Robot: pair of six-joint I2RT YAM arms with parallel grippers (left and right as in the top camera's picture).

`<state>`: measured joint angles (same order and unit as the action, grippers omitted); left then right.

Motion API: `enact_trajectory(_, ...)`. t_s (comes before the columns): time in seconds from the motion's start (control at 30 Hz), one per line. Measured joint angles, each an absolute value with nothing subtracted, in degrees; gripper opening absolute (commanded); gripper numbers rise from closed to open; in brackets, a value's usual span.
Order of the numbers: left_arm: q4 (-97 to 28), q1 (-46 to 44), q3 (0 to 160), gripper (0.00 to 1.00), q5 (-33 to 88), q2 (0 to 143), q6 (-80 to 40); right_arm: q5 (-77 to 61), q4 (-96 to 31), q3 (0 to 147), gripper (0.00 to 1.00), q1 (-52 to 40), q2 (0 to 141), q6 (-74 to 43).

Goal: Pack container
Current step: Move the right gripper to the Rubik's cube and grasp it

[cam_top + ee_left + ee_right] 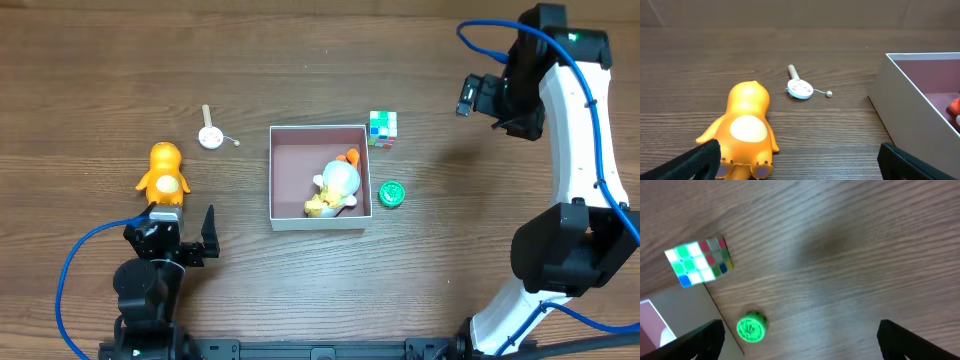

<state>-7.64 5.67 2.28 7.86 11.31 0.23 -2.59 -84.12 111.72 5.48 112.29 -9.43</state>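
Container (298, 165) at middle of surface (450, 250), holding 1 yellow duck toy (338, 185). Left gripper (799, 159) fully open, empty, just beside orange toy (164, 172); right gripper (799, 340) fully open, empty, near puzzle cube (382, 127).

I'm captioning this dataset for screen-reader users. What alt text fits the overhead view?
A white-walled square container sits at centre, holding a white and yellow toy. An orange figure and a white rattle lie to its left, a puzzle cube and green disc to its right. The left gripper and right gripper are open, empty.
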Motion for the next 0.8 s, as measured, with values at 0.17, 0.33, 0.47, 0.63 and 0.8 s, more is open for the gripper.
enact_trajectory(0.17, -7.6, 5.7, 2.3, 1.00, 7.9, 11.3, 0.2, -2.6, -82.2, 111.7, 1.00, 5.5, 112.3, -10.5)
enact_trajectory(0.33, -7.6, 5.7, 2.3, 1.00, 7.9, 11.3, 0.2, -2.7, -82.7, 111.7, 1.00, 5.5, 112.3, -10.5)
enact_trajectory(0.47, -7.6, 5.7, 2.3, 1.00, 7.9, 11.3, 0.2, -3.8, -82.9, 111.7, 1.00, 5.5, 112.3, -10.5)
enact_trajectory(0.63, -7.6, 5.7, 2.3, 1.00, 7.9, 11.3, 0.2, -6.3, -81.8, 111.7, 1.00, 5.5, 112.3, -10.4)
enact_trajectory(0.8, -7.6, 5.7, 2.3, 1.00, 7.9, 11.3, 0.2, -7.5, -78.1, 111.7, 1.00, 5.1, 112.3, -8.6)
